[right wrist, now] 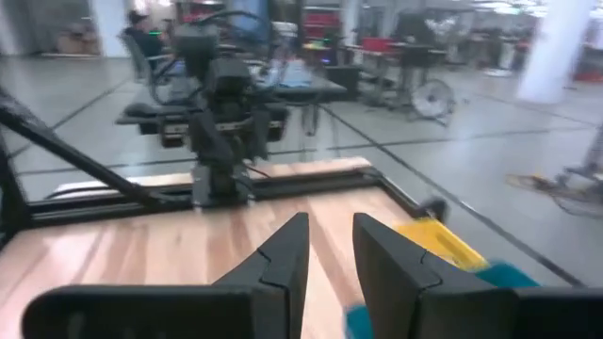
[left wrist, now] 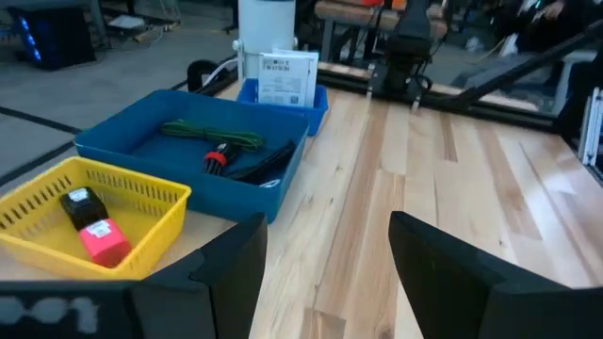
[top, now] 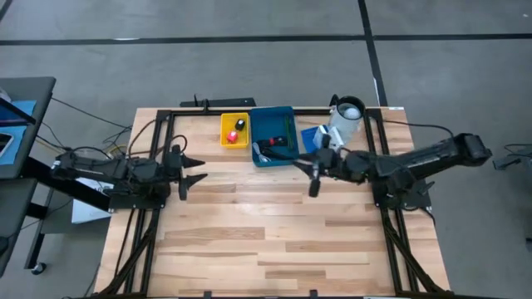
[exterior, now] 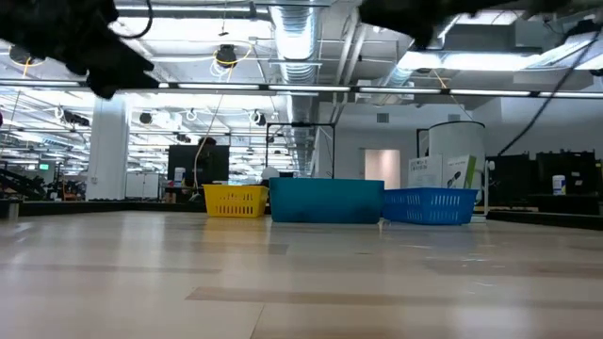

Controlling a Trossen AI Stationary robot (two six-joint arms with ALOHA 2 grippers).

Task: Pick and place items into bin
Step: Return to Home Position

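My left gripper (top: 199,169) hovers open over the table's left side, its fingers pointing toward the bins, and holds nothing (left wrist: 325,226). My right gripper (top: 306,173) hovers just in front of the blue bin (top: 274,135). Its fingers stand a narrow gap apart with nothing between them (right wrist: 330,231). The yellow bin (left wrist: 141,202) holds a black piece and a red piece (left wrist: 94,231). The blue bin (left wrist: 113,141) holds a green cord and a black-and-red clip (left wrist: 221,155). A white card package (left wrist: 287,80) stands upright in a small blue basket (left wrist: 320,99).
A white cylindrical cup (top: 345,116) stands at the far edge behind the small basket. The three bins sit in a row along the far edge. Black frame rails (top: 145,241) run down both sides of the table. Bare wood (top: 266,241) fills the middle and near part.
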